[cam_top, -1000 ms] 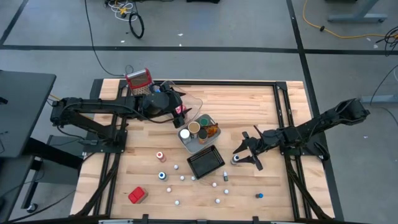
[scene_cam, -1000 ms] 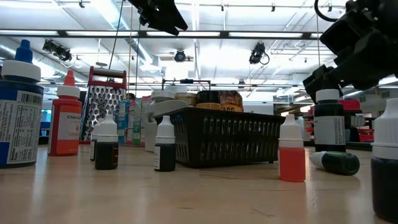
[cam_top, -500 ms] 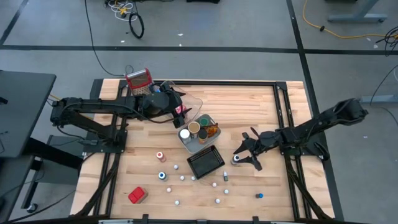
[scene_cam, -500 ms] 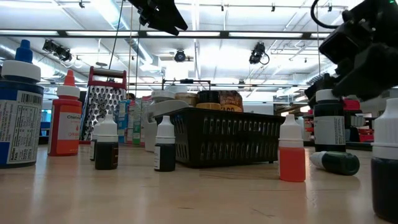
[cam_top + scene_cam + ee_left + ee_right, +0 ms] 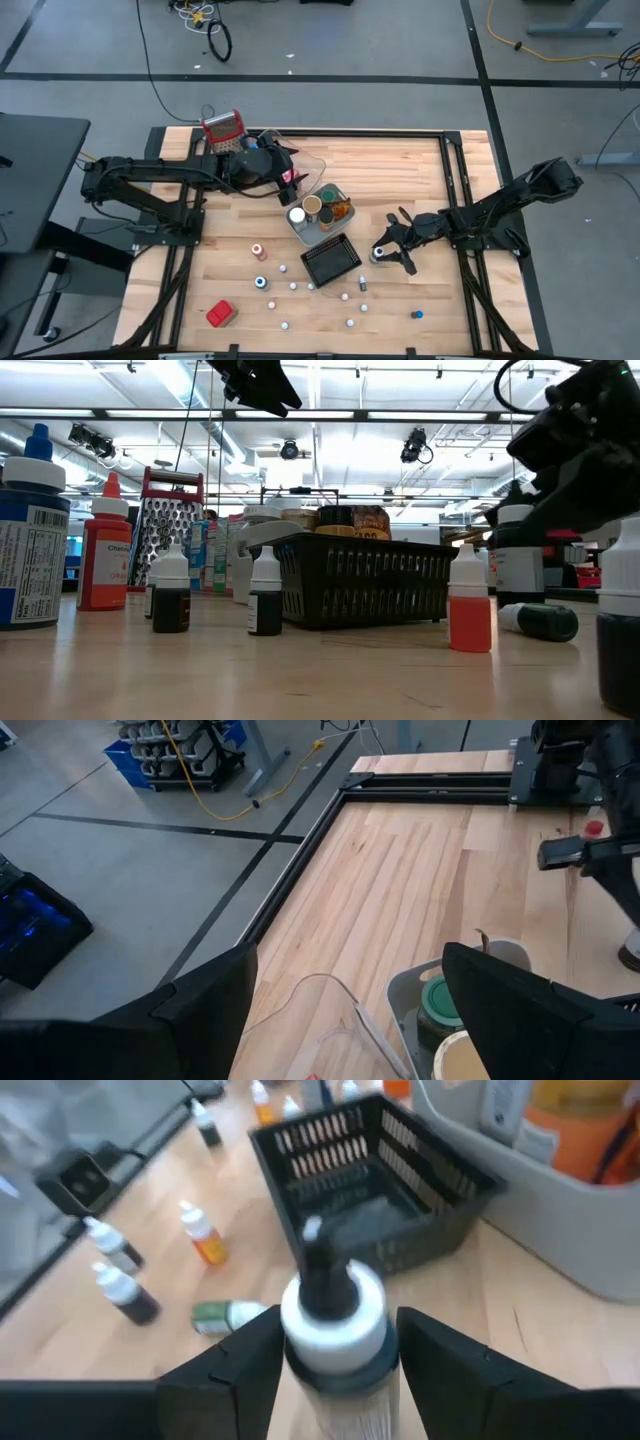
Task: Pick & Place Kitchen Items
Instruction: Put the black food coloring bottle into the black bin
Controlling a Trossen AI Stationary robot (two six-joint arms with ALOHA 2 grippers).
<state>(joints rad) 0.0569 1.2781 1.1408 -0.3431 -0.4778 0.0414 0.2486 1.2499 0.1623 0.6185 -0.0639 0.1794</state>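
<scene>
Now, right gripper (image 5: pixel 383 253): fingers straddle the white-capped bottle (image 5: pixel 330 1320) at centre-right, not clamped.
Left gripper (image 5: pixel 285 178): spread, empty, upper left.
Risk: an off-centre squeeze may topple it.

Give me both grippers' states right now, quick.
Left gripper: open, empty, above the clear tray.
Right gripper: open around the white-capped bottle, not yet shut.

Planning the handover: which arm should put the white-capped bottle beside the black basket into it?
Right. The right gripper already straddles the bottle beside the black basket; the left gripper hangs far off.
</scene>
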